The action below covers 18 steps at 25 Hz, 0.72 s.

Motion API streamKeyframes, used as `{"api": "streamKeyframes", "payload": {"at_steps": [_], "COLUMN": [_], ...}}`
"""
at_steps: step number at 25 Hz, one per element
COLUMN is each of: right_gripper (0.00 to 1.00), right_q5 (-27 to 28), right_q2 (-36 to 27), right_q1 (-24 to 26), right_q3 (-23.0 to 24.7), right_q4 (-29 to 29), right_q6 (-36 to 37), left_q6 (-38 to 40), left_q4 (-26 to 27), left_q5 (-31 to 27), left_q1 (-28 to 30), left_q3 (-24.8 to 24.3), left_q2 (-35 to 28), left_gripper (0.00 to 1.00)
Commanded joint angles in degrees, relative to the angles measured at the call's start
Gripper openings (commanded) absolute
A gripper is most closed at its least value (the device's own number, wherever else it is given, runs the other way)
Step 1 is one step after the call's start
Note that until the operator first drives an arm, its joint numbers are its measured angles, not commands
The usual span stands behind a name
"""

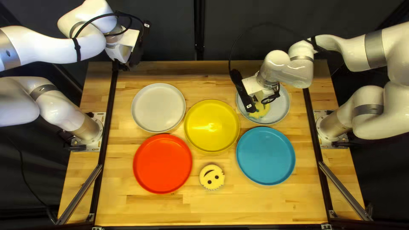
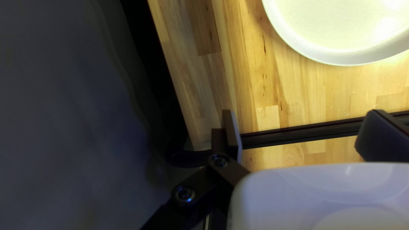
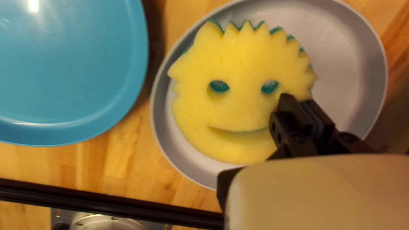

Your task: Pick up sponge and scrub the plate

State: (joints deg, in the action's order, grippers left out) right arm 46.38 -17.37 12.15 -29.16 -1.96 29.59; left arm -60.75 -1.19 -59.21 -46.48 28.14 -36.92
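Right end effector (image 1: 266, 101): pinching sponge (image 3: 238, 64) by its edge | sponge: over grey plate (image 1: 280, 99), contact unclear | left end effector (image 1: 122, 66): fingers wide apart, near tabletop's (image 1: 213, 215) far left corner | second sponge (image 1: 211, 177): between red plate (image 1: 162, 163) and blue plate (image 1: 265, 155)

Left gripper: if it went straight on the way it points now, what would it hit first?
The left gripper would probably meet the black rail or the wooden table right beside it. Which comes first I can't say for sure, as the depth is unclear.
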Motion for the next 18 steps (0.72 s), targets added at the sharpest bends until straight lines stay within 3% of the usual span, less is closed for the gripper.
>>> {"api": "streamKeyframes", "payload": {"at_steps": [1,7,18], "right_gripper": [0.00,0.00,0.00], "right_q5": [0.01,-0.53,1.08], "right_q2": [-0.07,-0.29,0.77], "right_q1": [-0.02,-0.75,-18.30], "right_q3": [0.05,0.73,1.16], "right_q4": [0.10,-1.03,-7.90], "right_q6": [0.02,-1.69,-26.39], "left_q6": [0.00,0.00,0.00], "left_q4": [0.00,0.00,0.00], "left_q5": [0.00,0.00,0.00], "left_q1": [0.00,0.00,0.00], "left_q3": [0.00,0.00,0.00], "left_q2": [0.00,0.00,0.00], "left_gripper": [1.00,1.00,1.00]}}
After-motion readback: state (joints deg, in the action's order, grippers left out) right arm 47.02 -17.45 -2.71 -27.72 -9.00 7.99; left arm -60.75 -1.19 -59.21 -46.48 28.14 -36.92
